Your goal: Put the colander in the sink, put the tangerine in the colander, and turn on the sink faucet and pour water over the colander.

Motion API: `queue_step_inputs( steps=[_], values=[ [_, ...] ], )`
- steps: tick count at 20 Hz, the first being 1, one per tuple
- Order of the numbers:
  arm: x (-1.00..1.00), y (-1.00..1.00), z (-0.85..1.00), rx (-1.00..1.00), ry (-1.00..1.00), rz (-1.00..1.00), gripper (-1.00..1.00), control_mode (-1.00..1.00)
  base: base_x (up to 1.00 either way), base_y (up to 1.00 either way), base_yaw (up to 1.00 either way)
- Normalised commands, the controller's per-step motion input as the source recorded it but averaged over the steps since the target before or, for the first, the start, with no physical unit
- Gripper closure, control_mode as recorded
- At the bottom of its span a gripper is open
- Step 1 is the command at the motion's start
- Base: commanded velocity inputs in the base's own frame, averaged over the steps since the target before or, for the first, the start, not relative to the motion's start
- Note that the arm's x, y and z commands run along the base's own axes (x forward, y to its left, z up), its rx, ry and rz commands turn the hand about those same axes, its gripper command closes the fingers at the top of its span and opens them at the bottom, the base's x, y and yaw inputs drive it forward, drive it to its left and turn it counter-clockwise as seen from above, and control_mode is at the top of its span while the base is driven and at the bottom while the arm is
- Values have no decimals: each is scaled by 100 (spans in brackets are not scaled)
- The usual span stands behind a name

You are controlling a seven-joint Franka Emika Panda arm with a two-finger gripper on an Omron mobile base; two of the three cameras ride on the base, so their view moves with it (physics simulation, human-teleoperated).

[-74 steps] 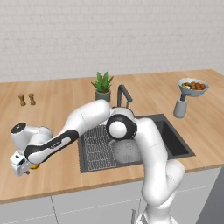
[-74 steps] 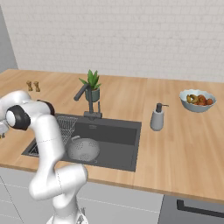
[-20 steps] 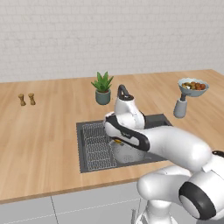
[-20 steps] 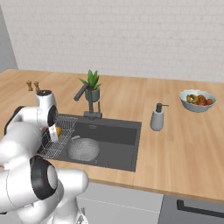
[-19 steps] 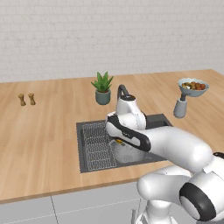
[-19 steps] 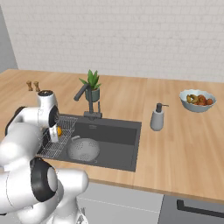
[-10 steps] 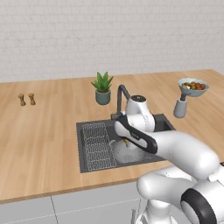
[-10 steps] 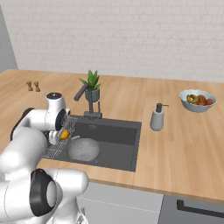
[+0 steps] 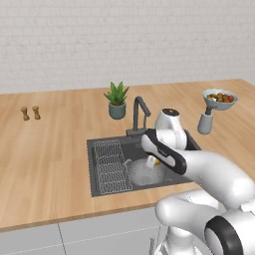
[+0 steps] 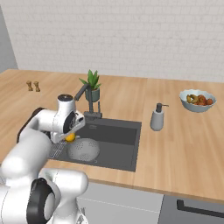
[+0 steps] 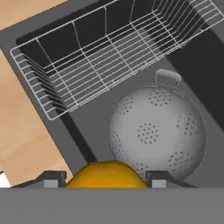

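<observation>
One colander [image 11: 157,135] sits in the sink [image 11: 192,57] beside one wire rack [image 11: 100,52]. The end effector [image 11: 105,180], partly spread, pinches the single tangerine [image 11: 107,175] above the colander's rim.

Soft, even light fills the rendered kitchen, with no glare and only faint shadows. The sink [image 9: 99,145] interior stays dim and dark. All views look slightly soft and low in detail.
</observation>
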Motion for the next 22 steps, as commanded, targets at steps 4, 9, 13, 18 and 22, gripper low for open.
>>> queue_step_inputs(
  steps=[4,9,13,18,22],
  values=[
    [4,-47,-2,18,13,-52,100,-100,0,0,0],
    [21,-30,-24,16,6,-42,100,-100,0,0,0],
    [36,-2,-43,15,1,-26,100,-100,0,0,0],
    [51,0,-46,11,0,-15,100,-100,0,0,0],
    [63,1,-37,6,1,-9,100,-100,0,0,0]
  ],
)
